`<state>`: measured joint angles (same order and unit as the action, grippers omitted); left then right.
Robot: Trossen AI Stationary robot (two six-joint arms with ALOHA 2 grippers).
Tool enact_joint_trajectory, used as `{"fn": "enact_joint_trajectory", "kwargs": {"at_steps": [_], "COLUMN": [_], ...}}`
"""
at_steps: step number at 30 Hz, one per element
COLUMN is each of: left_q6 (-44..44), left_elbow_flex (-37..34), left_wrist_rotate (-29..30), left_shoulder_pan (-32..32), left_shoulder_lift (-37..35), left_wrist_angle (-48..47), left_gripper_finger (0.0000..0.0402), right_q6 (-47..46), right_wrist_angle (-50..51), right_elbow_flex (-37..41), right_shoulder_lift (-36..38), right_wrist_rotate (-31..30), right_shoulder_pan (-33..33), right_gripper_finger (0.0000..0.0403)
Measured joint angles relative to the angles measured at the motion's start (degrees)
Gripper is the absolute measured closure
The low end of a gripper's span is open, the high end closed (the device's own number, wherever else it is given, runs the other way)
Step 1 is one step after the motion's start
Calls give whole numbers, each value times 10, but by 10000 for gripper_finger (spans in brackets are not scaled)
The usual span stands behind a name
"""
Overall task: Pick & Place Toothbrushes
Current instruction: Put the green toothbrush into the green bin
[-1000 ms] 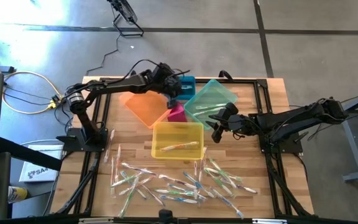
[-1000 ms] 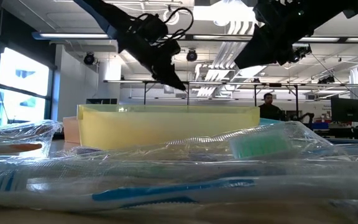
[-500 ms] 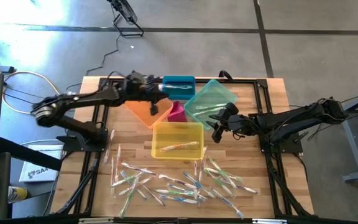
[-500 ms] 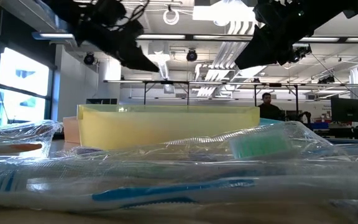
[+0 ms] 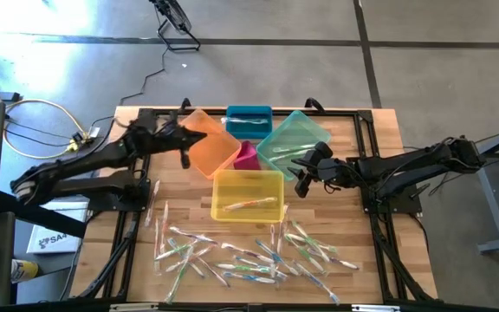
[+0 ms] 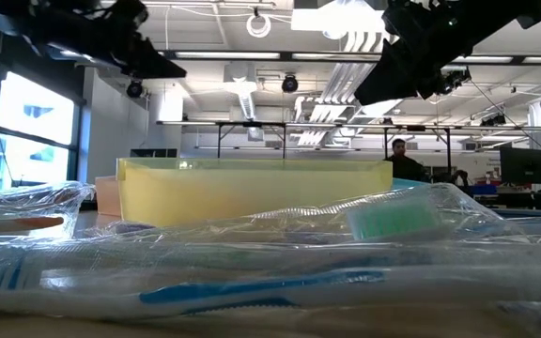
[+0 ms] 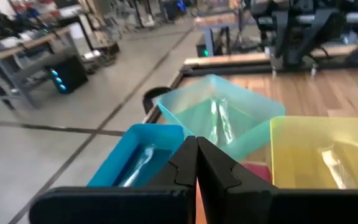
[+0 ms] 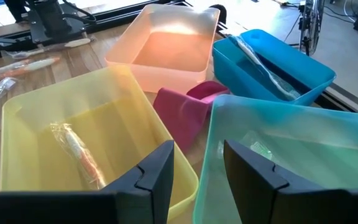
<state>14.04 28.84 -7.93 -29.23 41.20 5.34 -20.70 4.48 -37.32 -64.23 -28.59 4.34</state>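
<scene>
Most toothbrushes (image 5: 249, 256) are loose on the counter (image 5: 353, 217) near edge, so the job has barely begun. One each in the yellow bin & blue bin (image 5: 249, 120), two in the teal bin; orange bin (image 5: 204, 149) looks empty. Right gripper (image 5: 305, 178), fingers apart & empty, hangs betw. yellow & teal rims: tight. Left gripper (image 5: 183, 149), pinched shut, empty, is by the orange bin, w/ open counter nearby.
</scene>
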Motion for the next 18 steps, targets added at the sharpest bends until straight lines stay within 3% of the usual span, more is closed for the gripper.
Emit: {"fn": "enact_joint_trajectory", "kwargs": {"at_steps": [9, 18], "left_q6": [-51, -71], "left_elbow_flex": [-73, -80], "left_wrist_rotate": [1, -2], "left_shoulder_pan": [0, 0], "left_shoulder_lift": [-133, -159], "left_wrist_angle": [-18, -67], "left_gripper_finger": [401, 401], "right_q6": [10, 10], "right_wrist_angle": [-3, -4], "right_elbow_flex": [0, 0], "right_shoulder_lift": [0, 0], "right_wrist_rotate": [0, 0], "right_shoulder_pan": [0, 0], "right_gripper_finger": [270, 270]}}
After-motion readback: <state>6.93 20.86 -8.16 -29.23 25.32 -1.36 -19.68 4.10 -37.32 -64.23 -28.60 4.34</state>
